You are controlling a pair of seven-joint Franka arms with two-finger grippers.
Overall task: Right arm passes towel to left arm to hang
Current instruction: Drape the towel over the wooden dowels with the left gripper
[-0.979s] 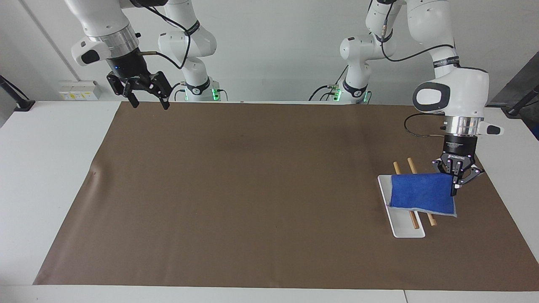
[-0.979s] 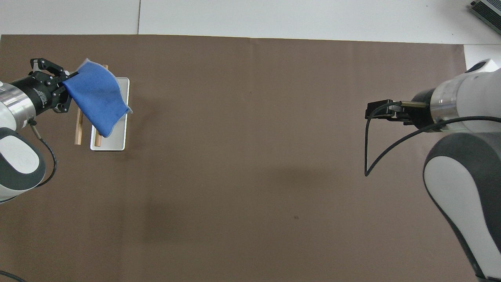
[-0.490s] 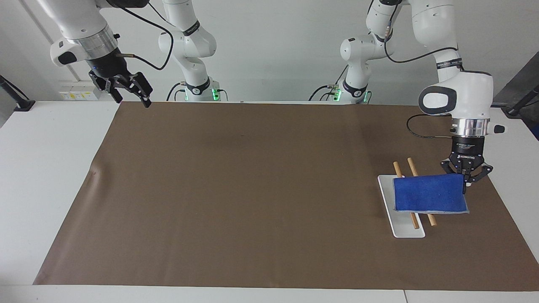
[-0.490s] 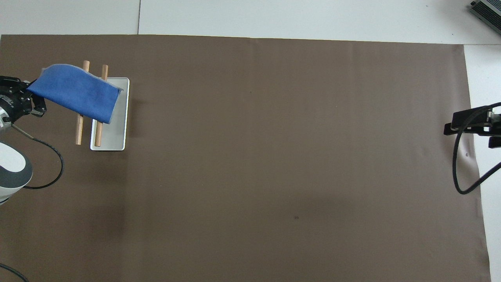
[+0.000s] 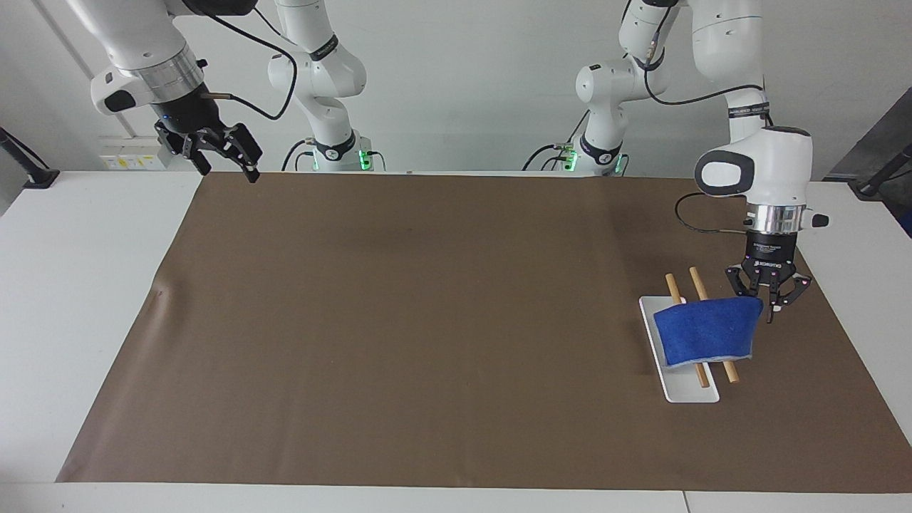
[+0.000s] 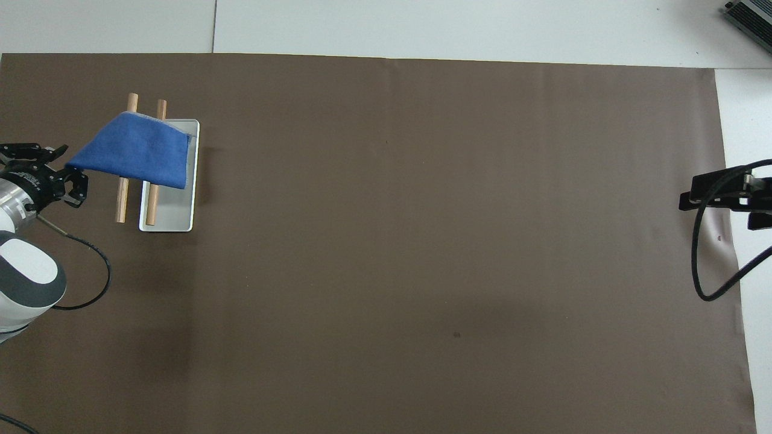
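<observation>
The blue towel point(image 5: 705, 331) lies draped over the two wooden rods point(image 5: 695, 281) of a small rack with a white base point(image 5: 691, 393), at the left arm's end of the table. My left gripper point(image 5: 769, 308) stands right beside the rack and is opening to let go of the towel's upper corner, which stays pulled up toward it. In the overhead view the towel point(image 6: 136, 150) stretches from the rods point(image 6: 122, 205) to the left gripper point(image 6: 67, 170). My right gripper point(image 5: 226, 164) is open and empty, raised over the mat's edge at the right arm's end; its tip also shows in the overhead view point(image 6: 715, 198).
A brown mat point(image 5: 427, 320) covers most of the white table point(image 5: 78, 285). The rack's white base point(image 6: 170, 220) is the only other thing on the mat. A black cable point(image 6: 702, 265) hangs from the right arm.
The left gripper has come down with the towel's corner, and the towel now sags over both rods. The right arm drew back to the table's end, then held still.
</observation>
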